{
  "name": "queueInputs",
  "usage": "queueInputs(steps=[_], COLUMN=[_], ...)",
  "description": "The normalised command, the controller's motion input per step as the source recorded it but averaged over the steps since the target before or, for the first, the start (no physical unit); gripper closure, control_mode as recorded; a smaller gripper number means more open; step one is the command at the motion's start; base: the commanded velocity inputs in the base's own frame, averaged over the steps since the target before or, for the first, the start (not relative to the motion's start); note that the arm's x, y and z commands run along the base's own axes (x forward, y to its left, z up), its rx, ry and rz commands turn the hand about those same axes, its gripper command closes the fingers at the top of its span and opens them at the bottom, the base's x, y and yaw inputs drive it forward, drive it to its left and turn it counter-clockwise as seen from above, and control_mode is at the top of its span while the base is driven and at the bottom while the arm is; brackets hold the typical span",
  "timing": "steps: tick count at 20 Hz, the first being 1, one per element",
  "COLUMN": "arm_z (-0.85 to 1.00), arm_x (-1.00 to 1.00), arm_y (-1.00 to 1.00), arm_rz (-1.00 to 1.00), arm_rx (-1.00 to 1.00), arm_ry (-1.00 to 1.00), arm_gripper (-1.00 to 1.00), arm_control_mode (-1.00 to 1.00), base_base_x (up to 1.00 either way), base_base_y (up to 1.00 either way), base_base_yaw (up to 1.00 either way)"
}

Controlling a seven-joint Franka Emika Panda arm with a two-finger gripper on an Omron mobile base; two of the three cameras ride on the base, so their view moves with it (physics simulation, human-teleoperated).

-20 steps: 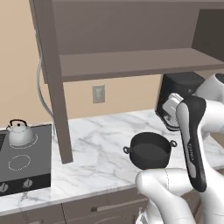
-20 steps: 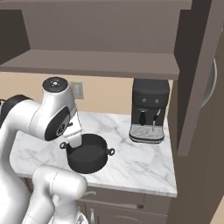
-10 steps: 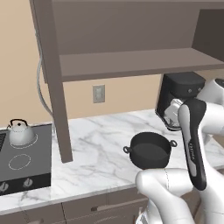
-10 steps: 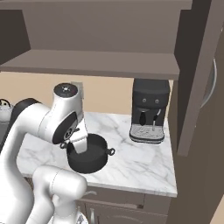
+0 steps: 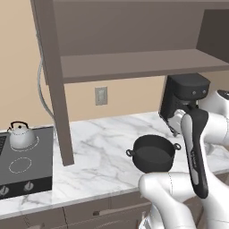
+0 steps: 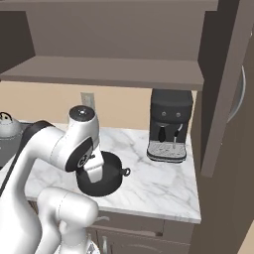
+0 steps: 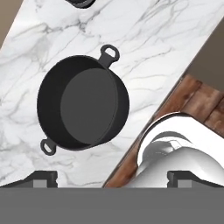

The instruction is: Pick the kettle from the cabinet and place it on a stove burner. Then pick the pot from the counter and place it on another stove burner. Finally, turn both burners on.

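Pot: upright on marble table, near front edge.
Kettle: on stove burner, well apart from pot.
Hand: above pot, fully open, empty.

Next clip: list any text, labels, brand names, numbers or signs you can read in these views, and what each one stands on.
None can be read.
The coffee machine carries no readable brand or label.
The stove knobs show no readable markings.
The wall outlet is plain.
The kettle, the pot and the cabinet bear no print.
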Motion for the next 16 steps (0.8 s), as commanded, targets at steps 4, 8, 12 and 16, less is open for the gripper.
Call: queueInputs(steps=[4, 8, 12, 16], arm_z=[-0.12, -0.27, -0.31, -0.25], arm_x=[0.0, 0.14, 0.19, 0.25], arm_y=[-0.06, -0.03, -0.02, -0.01], arm_rz=[0.0, 0.0, 0.0, 0.0], arm_rx=[0.01, 0.0, 0.0, 0.0], arm_ry=[0.0, 0.0, 0.03, 0.05], arm_gripper=[-1.0, -1.0, -1.0, -1.0], arm_control_mode=[-1.0, -1.0, -1.0, -1.0], base_base_x=[0.0, 0.0, 0.0, 0.0], base_base_y=[0.0, 0.0, 0.0, 0.0], base_base_yaw=[0.0, 0.0, 0.0, 0.0])
